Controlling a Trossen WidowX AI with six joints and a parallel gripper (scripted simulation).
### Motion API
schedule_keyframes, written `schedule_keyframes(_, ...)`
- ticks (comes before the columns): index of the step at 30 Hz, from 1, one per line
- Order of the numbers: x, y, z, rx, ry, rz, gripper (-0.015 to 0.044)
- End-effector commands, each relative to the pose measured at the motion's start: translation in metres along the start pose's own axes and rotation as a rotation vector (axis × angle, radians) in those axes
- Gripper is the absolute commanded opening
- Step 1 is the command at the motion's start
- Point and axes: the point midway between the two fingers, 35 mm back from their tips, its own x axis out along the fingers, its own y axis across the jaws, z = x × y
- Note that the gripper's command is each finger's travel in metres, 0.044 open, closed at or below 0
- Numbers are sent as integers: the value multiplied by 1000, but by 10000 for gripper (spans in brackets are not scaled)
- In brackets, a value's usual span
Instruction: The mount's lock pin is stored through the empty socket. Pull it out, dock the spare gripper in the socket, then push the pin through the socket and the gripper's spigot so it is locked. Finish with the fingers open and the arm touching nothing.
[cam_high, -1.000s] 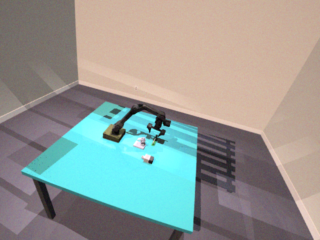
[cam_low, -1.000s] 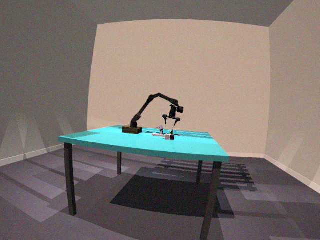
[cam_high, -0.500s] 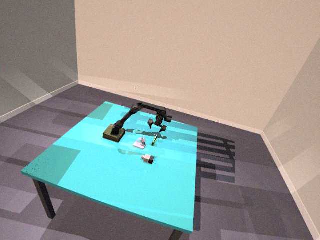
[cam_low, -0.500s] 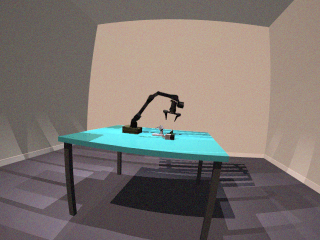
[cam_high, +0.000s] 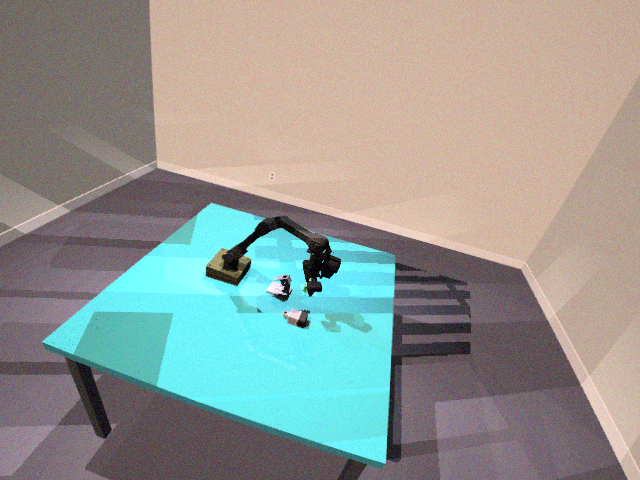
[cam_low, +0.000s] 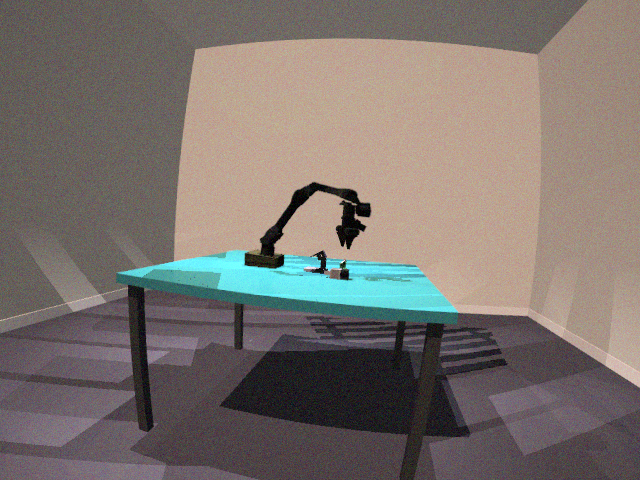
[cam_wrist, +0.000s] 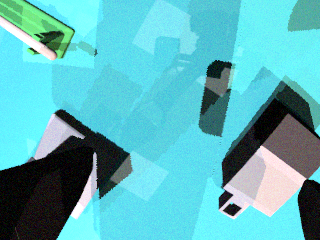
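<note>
A slim white lock pin (cam_wrist: 30, 40) lies on a green pad (cam_wrist: 34, 16) on the turquoise counter (cam_wrist: 167, 20); the black tool (cam_wrist: 194, 227) hangs spread, gripping nothing.

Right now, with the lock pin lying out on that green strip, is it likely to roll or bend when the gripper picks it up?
The lock pin looks like a thin round rod, so a nudge could roll it. It lies straight, so it is probably stiff. Being so slim, it may twist in the open gripper unless gripped squarely.

Turquoise table (cam_high: 155, 372) on dark legs, beige walls, grey patterned floor (cam_high: 516, 403)
</note>
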Motion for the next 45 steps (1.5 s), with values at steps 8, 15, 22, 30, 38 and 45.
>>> schedule_keyframes(8,5,-69,-41,446,-20,-48,440)
schedule_keyframes(15,29,-72,-39,446,-20,-48,440)
schedule_keyframes(22,68,-72,-39,446,-20,-47,440)
schedule_keyframes(30,79,-73,-39,446,-20,-47,440)
schedule_keyframes(38,92,-74,-39,446,-20,-47,440)
schedule_keyframes(45,103,-74,-39,446,-20,-47,440)
